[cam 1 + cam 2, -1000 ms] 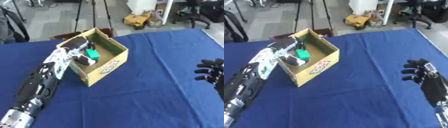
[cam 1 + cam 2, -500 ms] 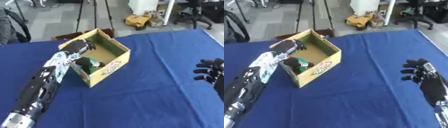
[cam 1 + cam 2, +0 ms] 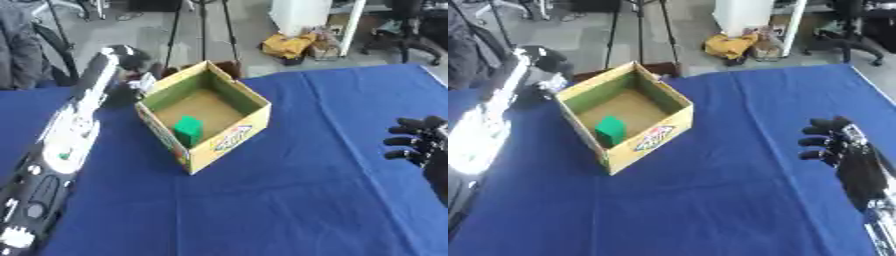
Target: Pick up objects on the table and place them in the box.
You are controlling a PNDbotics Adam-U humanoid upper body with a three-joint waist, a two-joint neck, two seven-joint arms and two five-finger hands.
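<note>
blue table (image 3: 297,200): fills the near and middle ground, bare cloth across the front.

right hand (image 3: 833,145): near the right edge above the table, well apart from the box, fingers open and grasping nothing.

left arm (image 3: 61,145): black and white, runs up the left side from the near corner toward the far edge of the table.

box (image 3: 229,137): yellow cardboard, open top, green inner walls, stands on the table left of centre, one corner pointing to the viewer.

green block (image 3: 187,131): inside the box, against its near left wall.

left hand (image 3: 129,59): raised beyond the box's far left corner, outside the box; blurred, cannot tell whether its fingers are curled or straight.
</note>
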